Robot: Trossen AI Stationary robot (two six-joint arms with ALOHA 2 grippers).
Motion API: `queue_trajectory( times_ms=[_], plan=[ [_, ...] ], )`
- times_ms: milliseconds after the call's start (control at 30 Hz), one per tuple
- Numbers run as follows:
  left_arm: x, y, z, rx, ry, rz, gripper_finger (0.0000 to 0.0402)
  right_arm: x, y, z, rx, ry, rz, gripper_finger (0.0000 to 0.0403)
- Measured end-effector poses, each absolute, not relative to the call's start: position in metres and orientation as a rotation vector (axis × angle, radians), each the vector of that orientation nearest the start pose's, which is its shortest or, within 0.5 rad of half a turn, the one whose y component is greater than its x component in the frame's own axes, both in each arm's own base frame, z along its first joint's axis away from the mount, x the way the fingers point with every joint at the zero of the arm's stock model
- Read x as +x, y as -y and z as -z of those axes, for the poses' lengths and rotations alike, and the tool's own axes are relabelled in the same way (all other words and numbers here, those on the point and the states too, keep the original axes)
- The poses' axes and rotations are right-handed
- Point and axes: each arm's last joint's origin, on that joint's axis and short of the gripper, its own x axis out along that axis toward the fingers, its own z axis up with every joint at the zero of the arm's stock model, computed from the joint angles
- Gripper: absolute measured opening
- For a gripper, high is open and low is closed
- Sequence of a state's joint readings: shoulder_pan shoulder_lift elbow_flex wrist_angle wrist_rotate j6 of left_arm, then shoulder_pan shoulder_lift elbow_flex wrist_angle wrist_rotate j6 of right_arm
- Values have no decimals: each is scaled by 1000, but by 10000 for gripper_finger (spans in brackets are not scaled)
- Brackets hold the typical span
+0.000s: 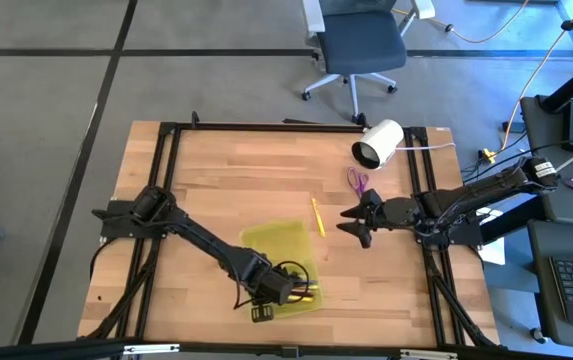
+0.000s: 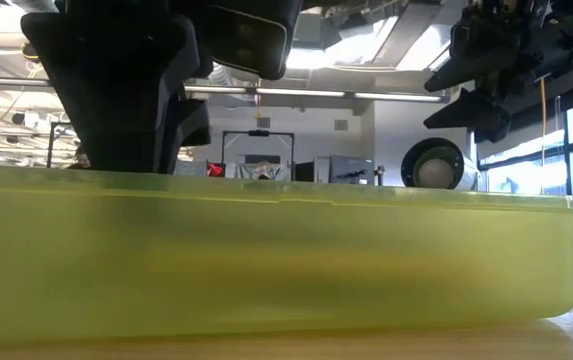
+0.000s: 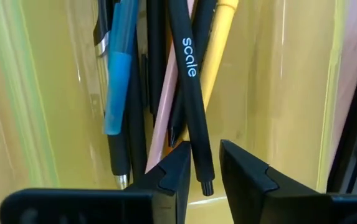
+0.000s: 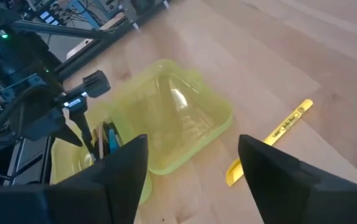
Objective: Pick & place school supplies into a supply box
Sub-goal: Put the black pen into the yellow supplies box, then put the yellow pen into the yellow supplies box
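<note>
Straddling a matte black pen (image 3: 190,93), the left gripper (image 3: 204,171) stands slightly parted inside the translucent box (image 1: 278,240).

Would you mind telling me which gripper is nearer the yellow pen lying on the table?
Right. The right gripper hovers just beside the yellow pen; the left gripper is farther off, over the supply box.

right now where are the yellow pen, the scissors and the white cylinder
yellow pen (image 1: 318,217): high view, middle of its barrel on the table
scissors (image 1: 357,181): high view, the purple handle loops
white cylinder (image 1: 382,142): high view, middle of its side
</note>
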State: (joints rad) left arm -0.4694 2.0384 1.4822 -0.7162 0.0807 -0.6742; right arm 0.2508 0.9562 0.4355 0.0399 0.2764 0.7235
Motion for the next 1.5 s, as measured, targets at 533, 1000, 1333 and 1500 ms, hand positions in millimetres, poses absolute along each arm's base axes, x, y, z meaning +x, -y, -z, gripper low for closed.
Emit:
queue_trajectory(
  times_ms=[533, 1000, 1333, 1500],
  plan=[
    [358, 172, -188, -161, -1308, 45, 154, 198, -42, -225, 541, -233, 103, 265],
    [312, 139, -254, -47, -1035, -103, 159, 250, -39, -238, 618, -641, 302, 265],
    [254, 110, -260, -268, -621, -64, 159, 307, -30, -197, 575, -968, 524, 265],
    [235, 99, -251, -273, -540, -114, 159, 322, -27, -167, 626, -1056, 569, 265]
  ],
)
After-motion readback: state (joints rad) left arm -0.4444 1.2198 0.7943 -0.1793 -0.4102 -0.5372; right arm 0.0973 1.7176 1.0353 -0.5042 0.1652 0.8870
